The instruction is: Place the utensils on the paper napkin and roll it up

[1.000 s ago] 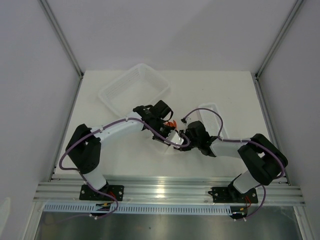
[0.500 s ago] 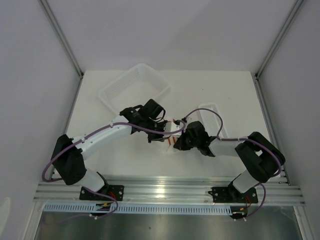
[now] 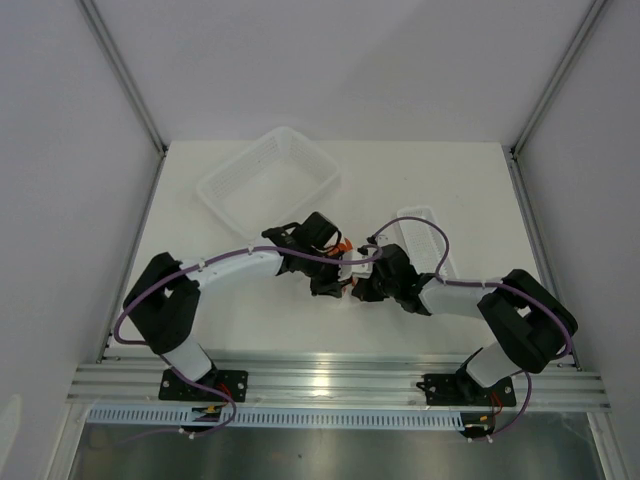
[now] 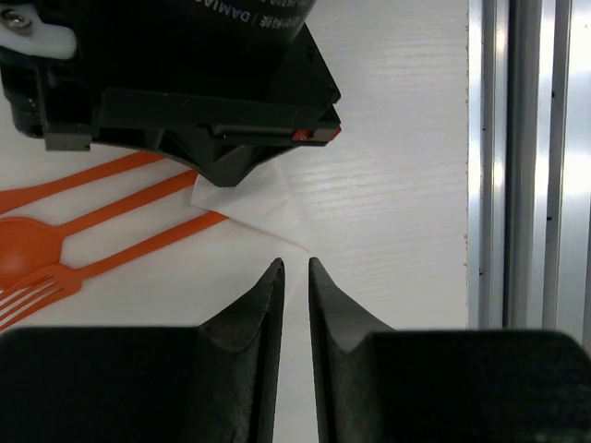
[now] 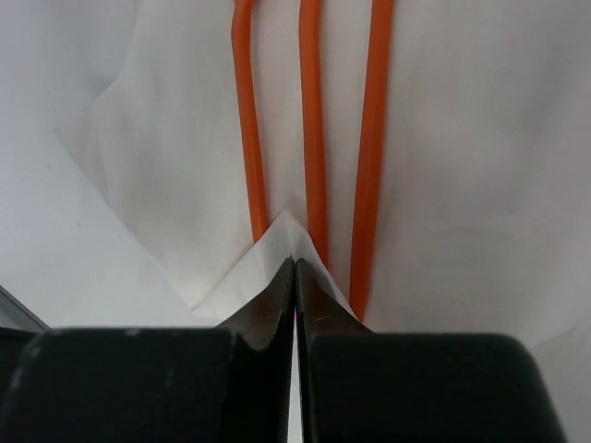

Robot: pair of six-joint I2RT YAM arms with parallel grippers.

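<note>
Three orange-red utensils (image 5: 312,120) lie side by side on the white paper napkin (image 5: 462,185). My right gripper (image 5: 295,260) is shut on the napkin's near corner, which is folded up over the handle ends. In the left wrist view a spoon (image 4: 26,245), a fork (image 4: 37,288) and their handles lie on the napkin (image 4: 157,281), and the right gripper's black body (image 4: 175,74) sits over the folded corner (image 4: 254,198). My left gripper (image 4: 295,263) is at the napkin's edge with a narrow gap between its fingers and nothing in it. From above, both grippers (image 3: 335,283) (image 3: 362,288) meet at the utensils (image 3: 343,246).
A large white mesh basket (image 3: 268,180) stands at the back left. A narrow white plastic tray (image 3: 425,240) lies right of the right gripper. The metal rail (image 4: 526,185) runs along the table's near edge.
My left gripper swung back to the left, then came back beside the right gripper at the napkin. The right gripper stayed at the napkin's corner.
</note>
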